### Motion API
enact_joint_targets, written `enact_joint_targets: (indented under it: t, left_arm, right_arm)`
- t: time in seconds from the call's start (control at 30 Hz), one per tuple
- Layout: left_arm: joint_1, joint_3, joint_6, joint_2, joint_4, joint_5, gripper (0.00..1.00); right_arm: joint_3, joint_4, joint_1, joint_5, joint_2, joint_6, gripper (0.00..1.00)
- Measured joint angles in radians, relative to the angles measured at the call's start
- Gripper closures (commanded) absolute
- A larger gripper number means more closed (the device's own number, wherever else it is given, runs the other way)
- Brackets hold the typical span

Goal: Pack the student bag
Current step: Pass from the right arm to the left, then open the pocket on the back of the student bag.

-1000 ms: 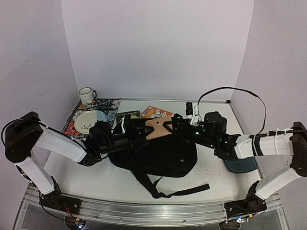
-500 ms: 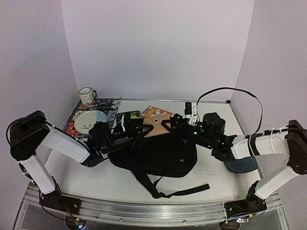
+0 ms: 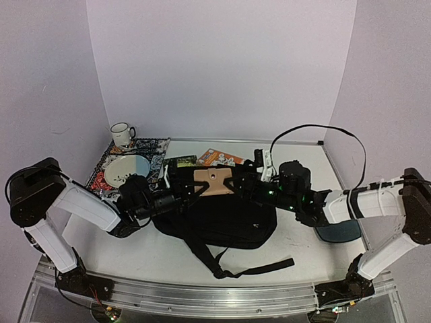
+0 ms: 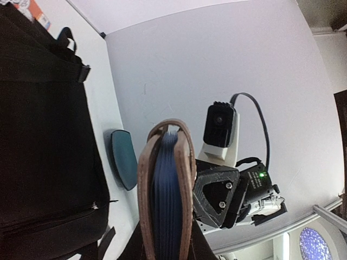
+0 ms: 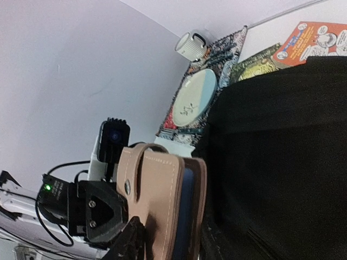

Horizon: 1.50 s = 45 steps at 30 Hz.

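The student bag [image 3: 225, 219] lies flat in the middle of the table, a big black backpack with a strap trailing toward the front; it also fills the left of the left wrist view [image 4: 43, 135] and the right of the right wrist view [image 5: 282, 151]. Just above its far edge hangs a tan leather notebook [image 3: 214, 180] with blue pages [image 4: 165, 189] [image 5: 162, 200]. My left gripper [image 3: 190, 188] [image 4: 165, 241] is shut on the notebook's left end. My right gripper [image 3: 237, 183] [image 5: 171, 241] is at the other end, its jaws open, standing loosely on either side of the cover.
At the back left a white mug [image 3: 122, 134] and a plate [image 3: 124, 169] sit on a patterned mat [image 3: 155, 149]. An orange book [image 3: 219, 157] and a green one [image 3: 180, 161] lie behind the bag. A dark-teal pad [image 3: 337, 232] lies under the right arm.
My left gripper has closed on the notebook while the right gripper's jaws have widened around it. The notebook has shifted a little to the left and sits flatter.
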Motion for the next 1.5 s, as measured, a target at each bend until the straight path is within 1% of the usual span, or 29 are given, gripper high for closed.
enact_joint_targets:
  t: [0.13, 0.23, 0.43, 0.6, 0.77, 0.9, 1.07, 1.27, 1.37, 1.5]
  left_arm:
    - [0.038, -0.062, 0.020, -0.011, -0.002, -0.005, 1.00]
    - [0.070, -0.108, 0.027, -0.025, -0.004, -0.002, 1.00]
    - [0.123, -0.188, 0.042, -0.073, -0.018, 0.032, 1.00]
    - [0.145, -0.210, 0.080, -0.142, -0.127, 0.062, 1.00]
    - [0.149, -0.221, 0.119, -0.231, -0.251, 0.074, 1.00]
    - [0.154, -0.224, 0.143, -0.265, -0.336, 0.075, 1.00]
    - [0.154, -0.224, 0.161, -0.266, -0.423, 0.076, 1.00]
    - [0.154, -0.225, 0.166, -0.264, -0.466, 0.081, 1.00]
    - [0.154, -0.225, 0.166, -0.260, -0.474, 0.085, 1.00]
    - [0.154, -0.225, 0.166, -0.249, -0.475, 0.097, 1.00]
  right_arm:
    - [0.039, -0.195, 0.004, 0.005, -0.016, -0.113, 0.49]
    - [0.106, -0.368, 0.004, 0.012, -0.027, -0.220, 0.43]
    - [0.226, -0.651, 0.004, 0.037, -0.039, -0.427, 0.38]
    - [0.330, -0.901, 0.005, 0.102, -0.009, -0.584, 0.34]
    - [0.421, -1.088, 0.019, 0.206, 0.096, -0.696, 0.26]
    - [0.470, -1.190, 0.047, 0.286, 0.193, -0.753, 0.25]
    - [0.515, -1.266, 0.080, 0.370, 0.284, -0.802, 0.24]
    - [0.563, -1.298, 0.116, 0.426, 0.367, -0.852, 0.21]
    - [0.571, -1.304, 0.141, 0.438, 0.385, -0.876, 0.20]
    - [0.578, -1.307, 0.165, 0.451, 0.388, -0.899, 0.21]
